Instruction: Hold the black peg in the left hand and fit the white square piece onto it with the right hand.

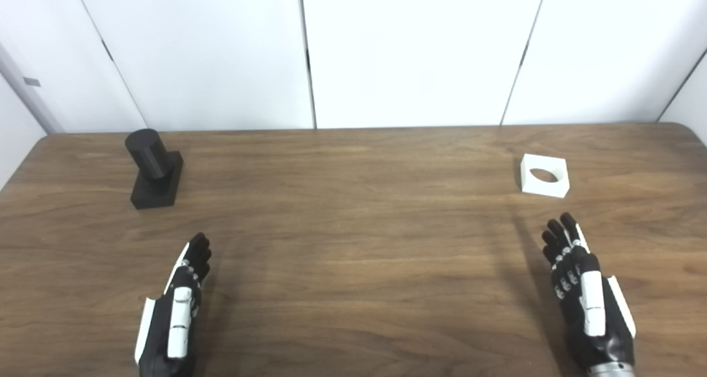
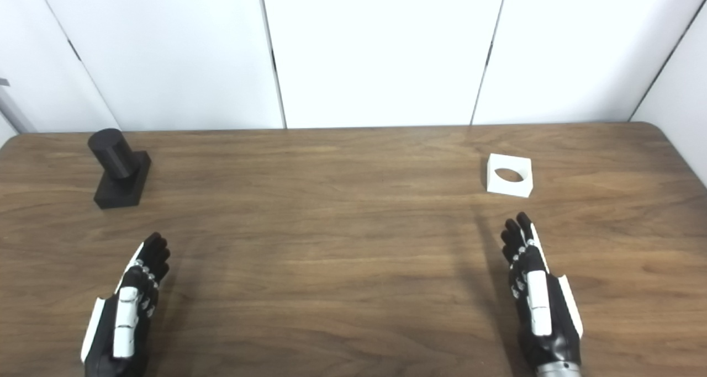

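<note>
The black peg (image 1: 153,167) stands upright near the tabletop's (image 1: 353,244) far-left corner, ahead of the empty, seemingly extended left hand (image 1: 178,305), while the white square piece (image 1: 544,175) lies flat near the right edge, just beyond the equally empty right hand (image 1: 582,288).

Two head cameras set side by side, both aimed forward and down over the table (image 1: 353,244) from the near edge, wall panels (image 1: 414,51) faced beyond, moderate height, scene shared almost wholly, right eye view offset slightly rightward, contents shifted left in it.
</note>
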Controlling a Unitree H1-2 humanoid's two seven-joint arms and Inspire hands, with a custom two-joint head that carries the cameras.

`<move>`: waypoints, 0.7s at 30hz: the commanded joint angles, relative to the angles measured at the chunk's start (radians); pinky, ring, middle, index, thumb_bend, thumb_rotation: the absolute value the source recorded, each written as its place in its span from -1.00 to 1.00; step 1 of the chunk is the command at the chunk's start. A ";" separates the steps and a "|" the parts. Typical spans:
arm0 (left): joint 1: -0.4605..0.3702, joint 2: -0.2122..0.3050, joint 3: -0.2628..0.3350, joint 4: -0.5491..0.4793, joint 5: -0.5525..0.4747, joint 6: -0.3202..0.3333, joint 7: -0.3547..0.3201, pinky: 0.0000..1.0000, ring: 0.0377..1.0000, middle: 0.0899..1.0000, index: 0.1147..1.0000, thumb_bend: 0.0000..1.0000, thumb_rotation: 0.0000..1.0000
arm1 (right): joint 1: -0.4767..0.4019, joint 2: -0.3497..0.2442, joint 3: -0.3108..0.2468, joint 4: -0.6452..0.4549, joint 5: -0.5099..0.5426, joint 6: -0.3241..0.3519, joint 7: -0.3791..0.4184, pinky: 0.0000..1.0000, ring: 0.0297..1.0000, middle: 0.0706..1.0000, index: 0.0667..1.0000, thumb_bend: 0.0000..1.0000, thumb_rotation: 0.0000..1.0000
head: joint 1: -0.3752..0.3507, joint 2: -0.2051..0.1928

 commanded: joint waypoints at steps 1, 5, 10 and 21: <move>-0.018 -0.035 0.000 -0.026 0.005 -0.019 0.005 0.95 0.93 0.91 0.87 0.18 0.92 | -0.021 0.011 -0.010 0.003 0.005 -0.041 0.014 0.99 0.94 0.94 0.99 0.07 0.94 | 0.001 0.001; -0.017 -0.035 0.000 -0.028 0.002 -0.017 0.006 0.97 0.93 0.92 0.87 0.21 0.93 | -0.020 0.009 -0.010 0.009 0.003 -0.049 0.017 1.00 0.94 0.95 0.99 0.07 0.96 | 0.000 -0.001; -0.015 -0.037 -0.001 -0.033 0.003 -0.009 0.009 0.99 0.93 0.91 0.87 0.17 0.93 | -0.020 0.011 -0.010 0.004 0.009 -0.045 0.019 1.00 0.95 0.94 0.99 0.05 0.96 | 0.001 -0.004; -0.009 -0.039 -0.007 -0.036 0.012 -0.008 0.011 0.95 0.92 0.90 0.87 0.16 0.93 | -0.016 0.009 -0.013 0.002 0.014 -0.043 0.021 1.00 0.95 0.95 0.99 0.05 0.96 | 0.053 -0.016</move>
